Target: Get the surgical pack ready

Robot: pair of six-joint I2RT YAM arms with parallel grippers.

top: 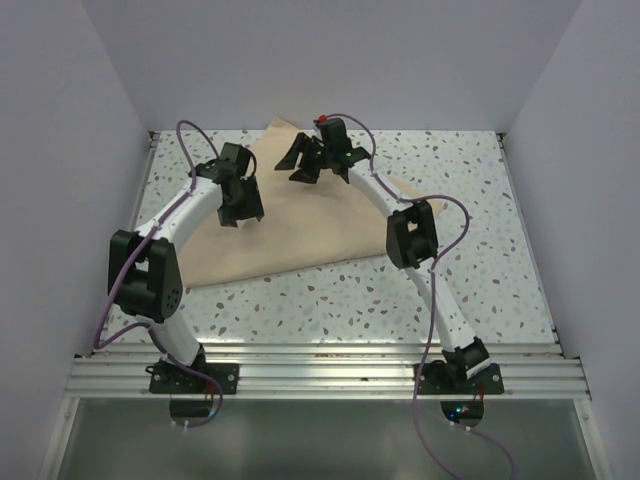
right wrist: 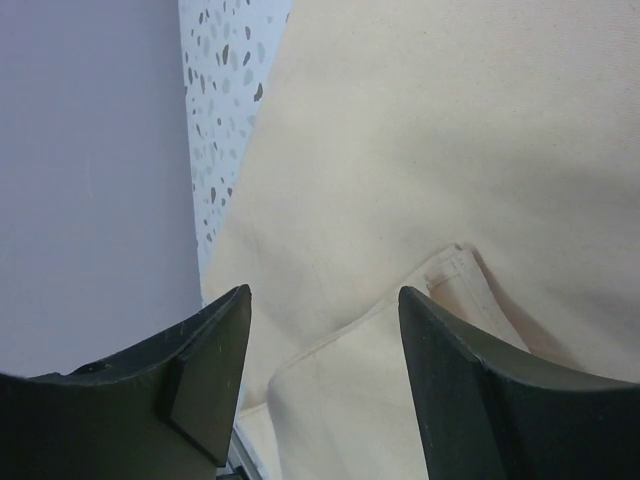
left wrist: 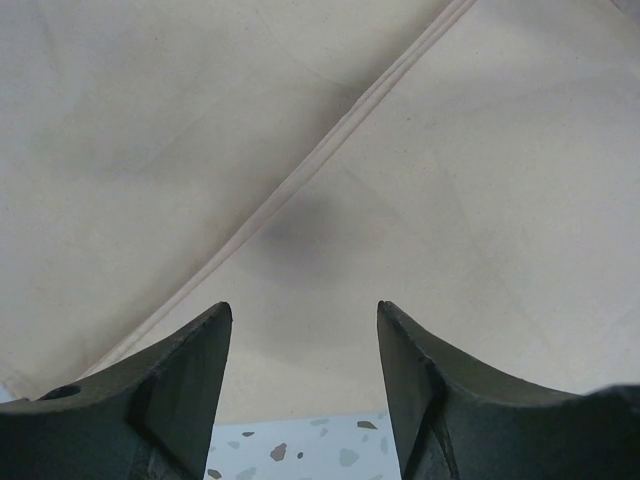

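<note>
Speckled tabletop (top: 480, 290) boxed by plain pale walls (top: 340, 60) — evenly lit.

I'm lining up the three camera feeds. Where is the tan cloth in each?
Top external: tan cloth lies centre, slightly left.
Left wrist: it fills nearly the whole frame.
Right wrist: it fills the right two-thirds.
Shared landmark: speckled tabletop bordering the cloth.

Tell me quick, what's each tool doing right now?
Left tool: open, holding nothing, above the large tan cloth sheet.
Right tool: open, holding nothing, above that sheet.
</note>
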